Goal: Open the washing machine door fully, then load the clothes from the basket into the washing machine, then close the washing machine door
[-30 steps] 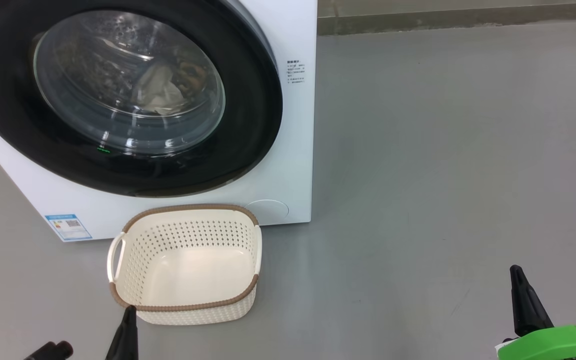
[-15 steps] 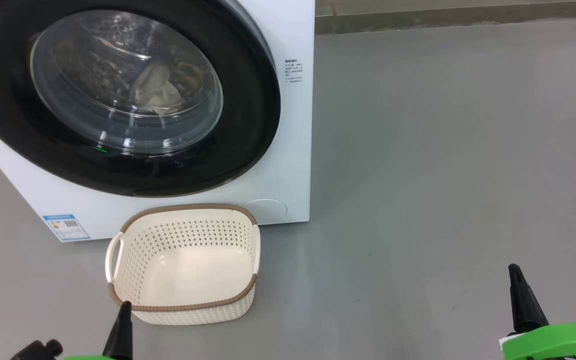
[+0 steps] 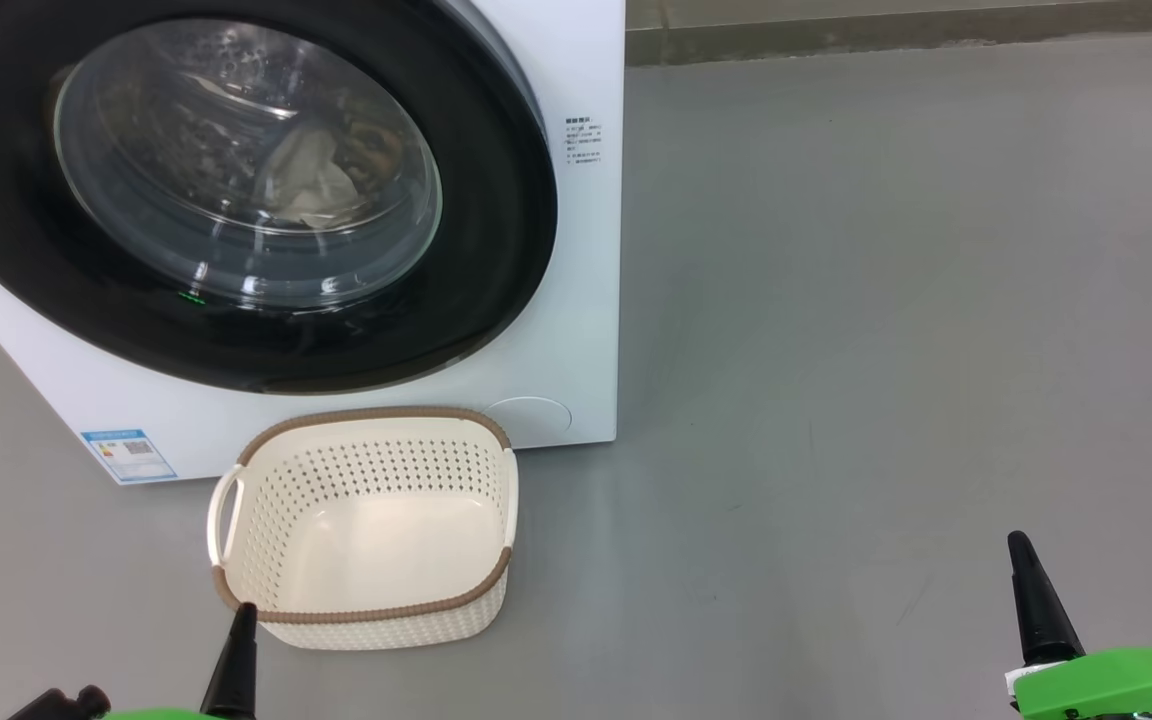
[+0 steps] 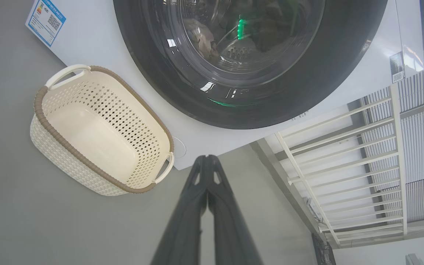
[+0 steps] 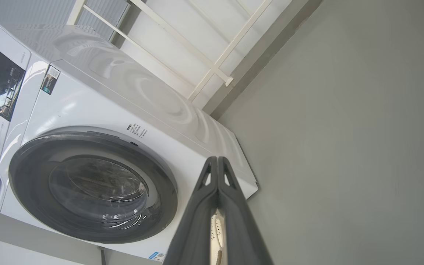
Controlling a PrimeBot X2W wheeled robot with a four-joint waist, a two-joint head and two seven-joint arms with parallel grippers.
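Observation:
The white washing machine [image 3: 576, 300] stands at the upper left, and its round black-rimmed door [image 3: 496, 230] stands slightly ajar. Through the glass, clothes [image 3: 311, 175] show inside the drum. On the floor in front sits the cream basket [image 3: 366, 530], with nothing in it. My left gripper [image 3: 241, 625] points up at the basket's near left corner, fingers together. My right gripper [image 3: 1021, 560] is shut over bare floor at the lower right. In the left wrist view the shut left gripper [image 4: 207, 159] is beside the basket [image 4: 98, 132] and below the door [image 4: 182, 84]. The right wrist view has the shut right gripper [image 5: 217, 160] before the machine [image 5: 98, 110].
Grey floor [image 3: 886, 300] spreads to the right of the machine. A wall base [image 3: 886, 35] runs along the top edge. A white railing [image 4: 344, 165] stands beside the machine in the left wrist view. A blue label [image 3: 126, 452] sits low on the machine's front.
The whole head picture has drifted slightly left, so the camera moved. Both grippers are at about the same height as before. Door and basket stay as they were.

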